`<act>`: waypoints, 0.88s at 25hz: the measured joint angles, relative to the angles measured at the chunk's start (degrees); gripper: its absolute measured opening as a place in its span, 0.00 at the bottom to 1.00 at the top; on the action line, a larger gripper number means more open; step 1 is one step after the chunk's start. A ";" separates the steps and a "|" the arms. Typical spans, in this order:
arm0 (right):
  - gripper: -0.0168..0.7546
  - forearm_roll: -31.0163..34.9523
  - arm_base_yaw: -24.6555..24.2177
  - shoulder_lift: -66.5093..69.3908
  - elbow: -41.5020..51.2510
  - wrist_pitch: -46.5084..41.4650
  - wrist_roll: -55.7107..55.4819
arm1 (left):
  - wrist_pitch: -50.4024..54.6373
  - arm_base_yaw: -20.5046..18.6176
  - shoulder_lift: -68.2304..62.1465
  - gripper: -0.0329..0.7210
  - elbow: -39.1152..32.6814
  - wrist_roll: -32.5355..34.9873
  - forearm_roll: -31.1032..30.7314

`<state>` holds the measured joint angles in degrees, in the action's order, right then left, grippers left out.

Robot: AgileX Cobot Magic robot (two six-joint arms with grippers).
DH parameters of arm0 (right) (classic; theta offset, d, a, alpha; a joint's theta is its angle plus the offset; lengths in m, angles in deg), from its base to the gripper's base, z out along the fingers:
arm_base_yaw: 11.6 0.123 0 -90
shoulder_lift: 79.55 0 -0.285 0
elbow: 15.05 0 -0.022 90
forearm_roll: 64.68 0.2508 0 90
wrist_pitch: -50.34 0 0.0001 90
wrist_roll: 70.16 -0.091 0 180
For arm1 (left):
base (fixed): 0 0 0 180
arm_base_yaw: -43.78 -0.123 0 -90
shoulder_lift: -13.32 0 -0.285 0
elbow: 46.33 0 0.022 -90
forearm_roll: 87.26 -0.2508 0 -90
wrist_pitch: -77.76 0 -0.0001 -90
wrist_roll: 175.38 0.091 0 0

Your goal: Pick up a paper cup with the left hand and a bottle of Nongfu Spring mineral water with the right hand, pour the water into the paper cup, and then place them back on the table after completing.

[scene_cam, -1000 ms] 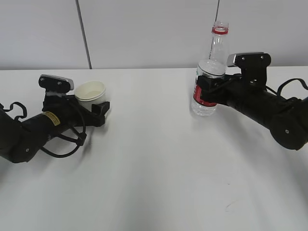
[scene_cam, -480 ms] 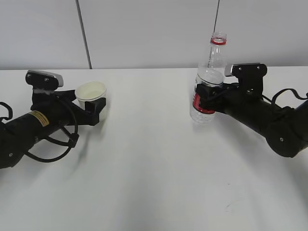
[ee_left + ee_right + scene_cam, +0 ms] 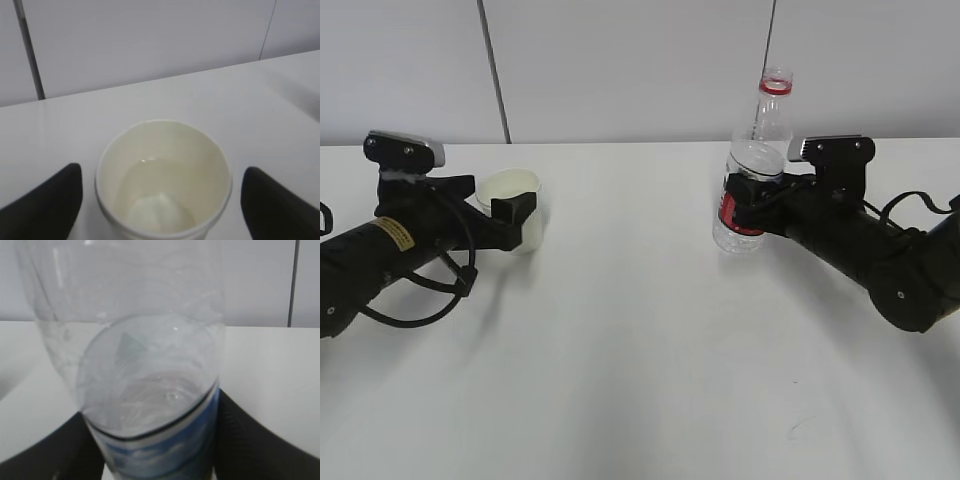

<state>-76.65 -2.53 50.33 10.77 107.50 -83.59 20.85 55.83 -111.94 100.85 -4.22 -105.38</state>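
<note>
Paper cup (image 3: 163, 180) sits between the left hand (image 3: 510, 212) fingers, which stand clear of its walls, so that hand is released; water (image 3: 157, 210) shows inside. It rests on the table (image 3: 640, 380), well left of the bottle (image 3: 752, 170). It looks light and crushable, so grip mid-wall gently. Right of the cup, the right hand (image 3: 745, 200) clenches the thin, slick bottle at its label.

Left wrist view: cream paper cup (image 3: 163, 182) base cut off at btm edge. Right wrist view: clear plastic water bottle (image 3: 150, 390) top & base out of frame, label blurred. Exterior view: cup's near side hidden by black left end effector (image 3: 515, 212).
</note>
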 joint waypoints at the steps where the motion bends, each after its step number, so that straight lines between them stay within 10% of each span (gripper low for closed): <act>1: 0.56 0.00 0.00 0.00 0.00 0.00 0.00 | 0.00 0.00 0.68 0.83 -0.32 0.00 0.00; 6: 0.58 0.00 0.00 0.00 0.00 0.00 0.23 | 1.11 0.00 4.50 0.83 -2.29 0.00 0.00; 13: 0.87 0.00 0.13 0.09 -0.10 -3.69 0.94 | 3.01 0.00 7.82 0.83 -2.89 0.00 -0.06; 22: 0.88 0.00 0.13 -0.11 0.73 -5.57 0.94 | 7.34 0.00 12.14 0.83 -2.96 0.00 -0.44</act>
<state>-76.65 -2.40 50.22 11.50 101.92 -82.65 28.19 55.83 -99.80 97.89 -4.22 -105.82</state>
